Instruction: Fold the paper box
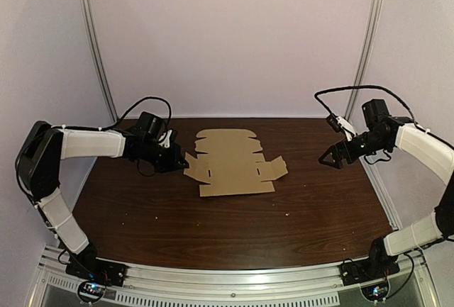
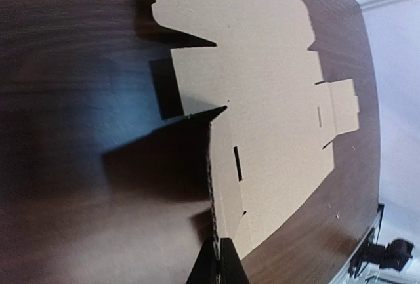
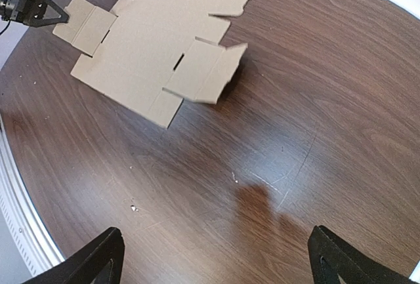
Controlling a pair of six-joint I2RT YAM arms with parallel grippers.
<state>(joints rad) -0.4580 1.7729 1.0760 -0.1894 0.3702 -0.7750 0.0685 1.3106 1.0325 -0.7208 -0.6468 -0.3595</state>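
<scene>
I have the left gripper pinched narrow on the left flap of the flat paper box, mid-table: first fold, I judge (flap barely lifted). The right gripper hangs wide open, well apart. Next I'd swing that flap upright.

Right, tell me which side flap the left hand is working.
The left-side flap of the cardboard blank: the left hand pinches its edge. The right-side flap has no hand near.
</scene>
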